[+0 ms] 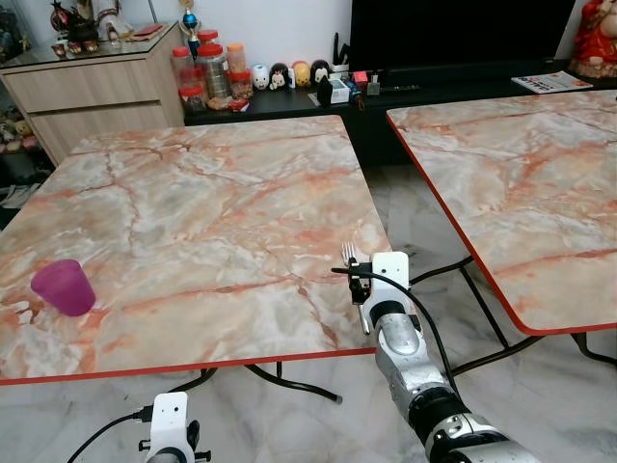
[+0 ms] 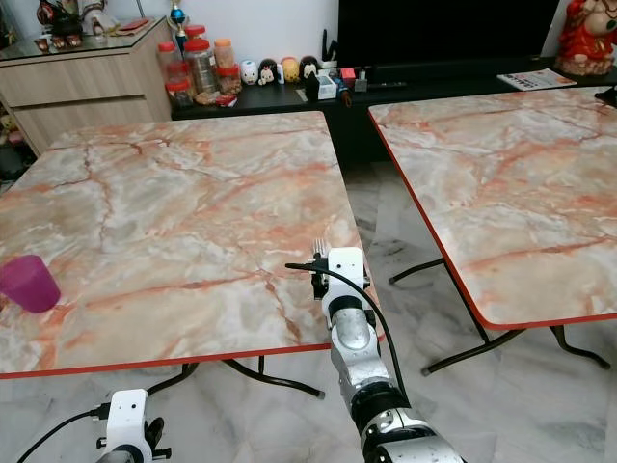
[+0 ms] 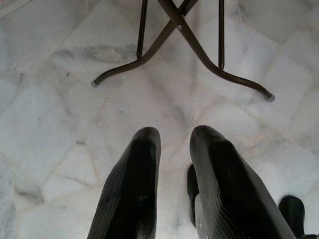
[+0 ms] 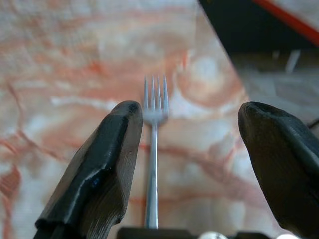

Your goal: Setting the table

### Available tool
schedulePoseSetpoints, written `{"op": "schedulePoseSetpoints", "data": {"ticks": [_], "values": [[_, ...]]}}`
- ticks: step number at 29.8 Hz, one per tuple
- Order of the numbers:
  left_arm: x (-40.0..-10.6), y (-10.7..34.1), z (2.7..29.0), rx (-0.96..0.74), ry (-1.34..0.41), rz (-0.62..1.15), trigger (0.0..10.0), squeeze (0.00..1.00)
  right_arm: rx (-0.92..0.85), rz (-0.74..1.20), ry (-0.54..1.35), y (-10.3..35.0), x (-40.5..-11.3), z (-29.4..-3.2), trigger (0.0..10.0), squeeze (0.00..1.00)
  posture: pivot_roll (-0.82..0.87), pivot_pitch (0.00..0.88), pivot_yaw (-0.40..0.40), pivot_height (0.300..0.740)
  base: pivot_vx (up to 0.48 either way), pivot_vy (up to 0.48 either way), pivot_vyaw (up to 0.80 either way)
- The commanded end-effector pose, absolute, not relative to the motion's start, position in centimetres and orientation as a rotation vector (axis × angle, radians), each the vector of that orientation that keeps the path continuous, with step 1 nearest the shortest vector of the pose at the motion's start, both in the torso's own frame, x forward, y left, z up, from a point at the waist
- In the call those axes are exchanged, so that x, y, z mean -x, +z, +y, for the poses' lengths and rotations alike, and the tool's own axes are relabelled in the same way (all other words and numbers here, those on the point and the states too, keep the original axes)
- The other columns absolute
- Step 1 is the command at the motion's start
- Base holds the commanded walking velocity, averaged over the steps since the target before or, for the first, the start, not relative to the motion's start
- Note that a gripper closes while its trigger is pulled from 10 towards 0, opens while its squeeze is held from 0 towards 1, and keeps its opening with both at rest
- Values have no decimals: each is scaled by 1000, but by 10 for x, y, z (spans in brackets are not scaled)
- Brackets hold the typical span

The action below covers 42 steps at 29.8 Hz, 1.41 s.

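Right gripper (image 4: 185,164) hovering just over the near right corner of the marble table (image 1: 193,212), black fingers (image 4: 99,169) spread wide with nothing between them gripped. Fork (image 4: 152,149) lying flat on the tabletop directly below, inside the gap but close against one finger and well clear of the other. Tines pointing to 12 o'clock, away from the robot, handle running back toward 6 o'clock under the wrist. Long axis therefore in line with the reach of the forearm and square to the closing line of the fingers: probably the relation that decides the coming move, whether a re-grasp or a lift away. In the head views, tines (image 1: 348,254) peeking out just beyond the white wrist housing, near the table's red edge at about 4 o'clock from the table's middle.

Left gripper (image 3: 172,199) hanging low below the table's front edge, fingers parted only narrowly, empty, pointing down at the pale floor tiles and the table's dark crossed legs (image 3: 179,35). Plainly the farther arm from the fork; right arm already on top of it.

Purple cup (image 1: 64,286) standing upright near the left front edge, at roughly 9 o'clock from the fork and well apart from it. Second marble table (image 1: 521,183) off at 2 o'clock, bare. Setting looks barely begun: one cup, one fork.
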<state>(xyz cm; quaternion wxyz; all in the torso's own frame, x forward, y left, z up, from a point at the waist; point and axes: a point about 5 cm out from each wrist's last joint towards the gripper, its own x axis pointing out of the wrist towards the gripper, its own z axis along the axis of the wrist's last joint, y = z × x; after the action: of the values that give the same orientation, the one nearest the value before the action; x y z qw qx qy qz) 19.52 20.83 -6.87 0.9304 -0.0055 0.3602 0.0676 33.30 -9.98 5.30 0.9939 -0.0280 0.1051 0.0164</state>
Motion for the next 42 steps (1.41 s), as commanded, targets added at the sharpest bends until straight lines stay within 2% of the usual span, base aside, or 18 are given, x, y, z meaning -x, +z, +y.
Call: {"op": "schedulePoseSetpoints", "data": {"ticks": [1, 19, 32, 42], "values": [[-192, -71, 208, 11, 134, 755, 10000, 0, 47, 229, 27, 58, -339, -96, 10000, 0, 42, 0, 57, 728, 0, 0, 0], [-193, -71, 205, 20, 130, 754, 10000, 0, 31, 331, 46, 67, -353, -89, 10000, 0, 53, 0, 51, 728, 0, 0, 0], [-193, -72, 200, 35, 117, 751, 10000, 0, 53, 414, 48, 60, -352, -94, 10000, 0, 52, 0, 43, 728, 0, 0, 0], [-191, -73, 197, 44, 125, 755, 10000, 0, 57, 410, 96, 64, -354, -88, 10000, 0, 60, 0, 26, 728, 0, 0, 0]]}}
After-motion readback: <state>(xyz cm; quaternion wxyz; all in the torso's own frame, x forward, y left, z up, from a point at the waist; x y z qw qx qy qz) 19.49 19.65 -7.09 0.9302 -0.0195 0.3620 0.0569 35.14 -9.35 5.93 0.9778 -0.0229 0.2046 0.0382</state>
